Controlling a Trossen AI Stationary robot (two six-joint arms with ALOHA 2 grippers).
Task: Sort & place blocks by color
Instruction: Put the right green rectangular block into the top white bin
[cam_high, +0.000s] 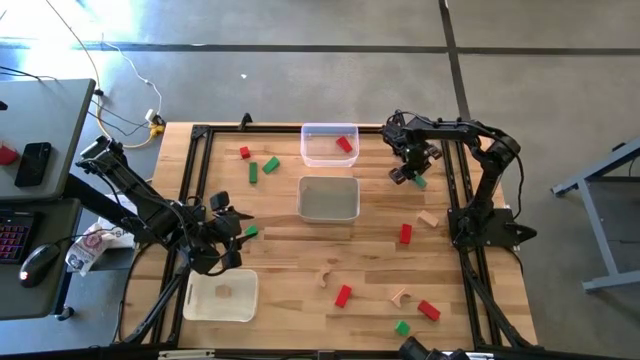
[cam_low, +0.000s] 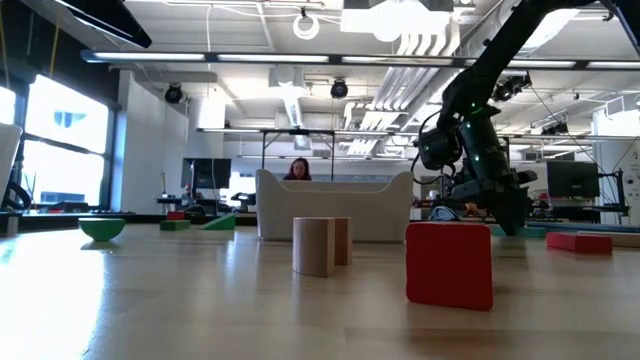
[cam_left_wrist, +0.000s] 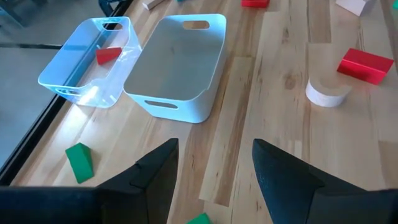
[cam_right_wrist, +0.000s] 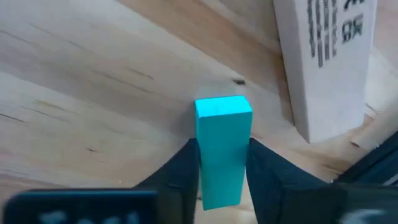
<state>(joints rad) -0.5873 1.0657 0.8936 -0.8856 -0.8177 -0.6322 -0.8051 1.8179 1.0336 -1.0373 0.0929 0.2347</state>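
The green block (cam_right_wrist: 222, 149) sits at the far right of the worktop (cam_high: 370, 250), just right of the clear tray (cam_high: 312, 131), and it stands squarely between the jaws of the right gripper (cam_high: 413, 174), its long axis running along the fingers rather than across them. The jaws press both long faces, gripping it. Lifting should need no re-alignment. The left gripper (cam_left_wrist: 214, 180), jaws open and empty, waits well apart near the white tray (cam_high: 236, 312).
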